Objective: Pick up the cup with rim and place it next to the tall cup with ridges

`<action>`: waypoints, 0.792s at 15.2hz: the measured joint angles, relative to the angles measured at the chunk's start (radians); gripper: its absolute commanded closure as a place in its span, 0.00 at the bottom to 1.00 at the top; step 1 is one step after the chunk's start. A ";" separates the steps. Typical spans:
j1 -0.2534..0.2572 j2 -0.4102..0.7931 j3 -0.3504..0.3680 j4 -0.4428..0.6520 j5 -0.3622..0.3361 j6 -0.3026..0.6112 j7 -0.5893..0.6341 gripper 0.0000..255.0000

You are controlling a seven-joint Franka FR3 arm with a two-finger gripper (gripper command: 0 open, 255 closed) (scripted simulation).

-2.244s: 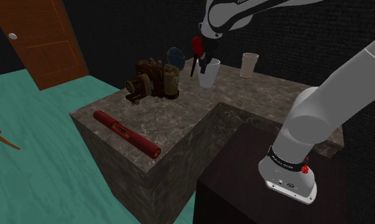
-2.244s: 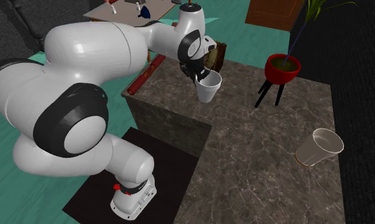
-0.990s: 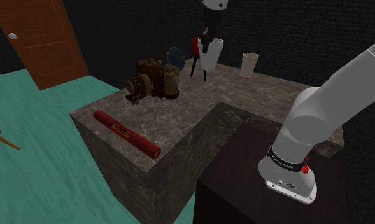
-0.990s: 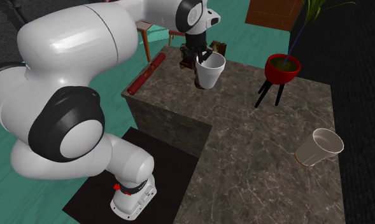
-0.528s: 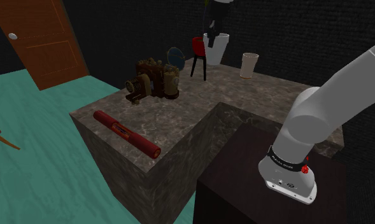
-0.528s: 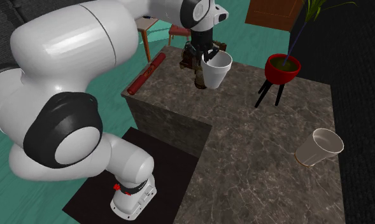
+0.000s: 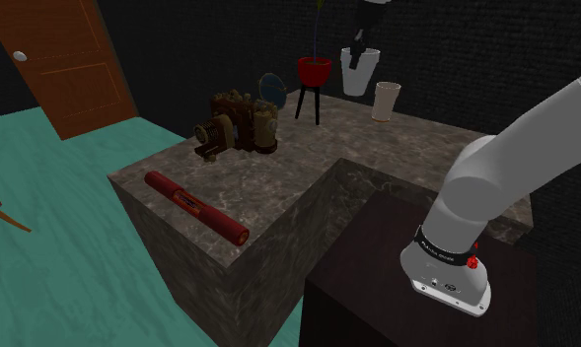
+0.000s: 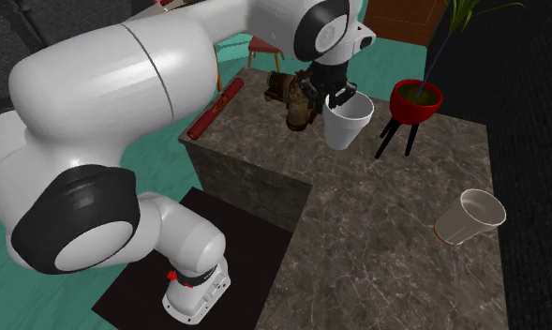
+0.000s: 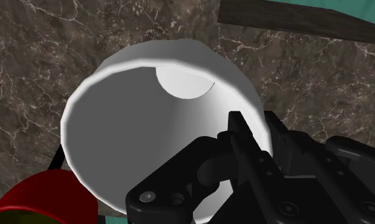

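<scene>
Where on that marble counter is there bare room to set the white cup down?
A wide bare patch of marble runs between the tall cup and the red pot on legs, room for the white cup. It is more crowded past the pot, around the brown camera.

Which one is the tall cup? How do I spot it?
In the shoulder view, find the marbled counter. Right of the red pot, at the far edge, stands the tall cup. It is beige and sits on the counter; the white cup hangs in the end effector.
</scene>
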 measured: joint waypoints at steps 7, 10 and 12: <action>-0.043 0.029 -0.137 0.054 -0.018 -0.012 -0.176 1.00; -0.055 0.067 -0.205 0.096 -0.013 -0.012 -0.258 1.00; -0.061 0.094 -0.250 0.131 -0.007 -0.019 -0.314 1.00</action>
